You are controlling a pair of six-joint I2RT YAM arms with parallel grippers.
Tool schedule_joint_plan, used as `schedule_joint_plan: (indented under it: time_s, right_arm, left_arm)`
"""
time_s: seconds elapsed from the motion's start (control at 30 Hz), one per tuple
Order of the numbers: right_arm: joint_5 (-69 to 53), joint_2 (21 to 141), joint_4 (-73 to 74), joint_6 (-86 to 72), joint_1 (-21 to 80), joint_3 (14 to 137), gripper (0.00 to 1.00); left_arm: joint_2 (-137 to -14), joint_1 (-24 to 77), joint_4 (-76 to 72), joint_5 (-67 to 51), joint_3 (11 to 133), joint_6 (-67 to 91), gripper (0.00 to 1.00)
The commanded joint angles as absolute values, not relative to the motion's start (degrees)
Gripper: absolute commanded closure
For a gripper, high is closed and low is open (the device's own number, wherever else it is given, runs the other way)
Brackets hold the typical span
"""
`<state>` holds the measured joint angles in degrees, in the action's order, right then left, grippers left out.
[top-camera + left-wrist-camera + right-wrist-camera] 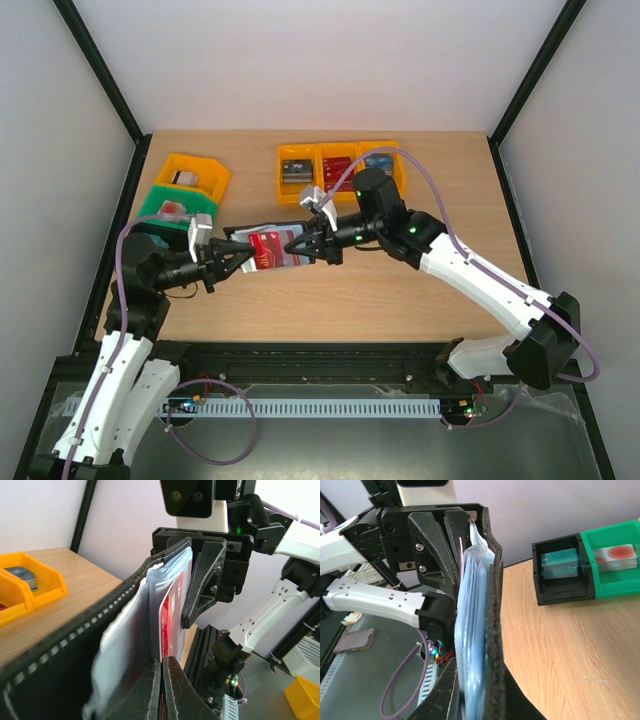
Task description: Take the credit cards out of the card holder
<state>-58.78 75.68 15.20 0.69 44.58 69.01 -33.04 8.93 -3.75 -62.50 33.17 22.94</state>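
The black card holder [247, 233] is held open in the air over the table's middle, between both grippers. My left gripper [240, 257] is shut on the edge of a red credit card [268, 247] that sticks out of the pale blue pockets. In the left wrist view the fingers [150, 690] pinch the red card [171, 607] beside the black cover [60, 655]. My right gripper [297, 246] is shut on the holder's opposite edge. In the right wrist view it [479, 672] clamps the black cover [493, 600] and the blue pocket sheets. Any other cards inside are hidden.
Three joined orange bins [340, 152] with cards stand at the back centre. An orange bin [197, 172] and a green bin [176, 208] stand at the back left. The right wrist view shows a black bin [560, 595] with a teal card next to the green bin [615, 577].
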Motion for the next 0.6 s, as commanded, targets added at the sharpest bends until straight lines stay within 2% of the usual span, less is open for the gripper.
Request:
schedule_joint_plan:
  time_s: [0.0, 0.23, 0.43, 0.57]
  right_arm:
    - [-54.19, 72.27, 12.88, -4.49, 41.56, 70.47, 0.98]
    - [-45.95, 74.87, 10.9, -19.68, 29.12, 65.73, 0.98]
    - [-47.16, 81.36, 14.91, -23.47, 28.83, 62.48, 0.98]
    - [-50.85, 85.38, 11.29, -29.31, 29.4, 58.03, 0.98]
  left_arm:
    - [-31.56, 7.37, 0.58, -57.03, 35.42, 20.07, 0.98]
    - [-29.01, 5.58, 5.55, -37.32, 33.86, 21.03, 0.98]
    - [-25.84, 4.5, 2.01, -38.4, 29.18, 28.52, 0.98]
    - [-23.95, 3.14, -3.48, -38.86, 24.04, 36.52, 0.98]
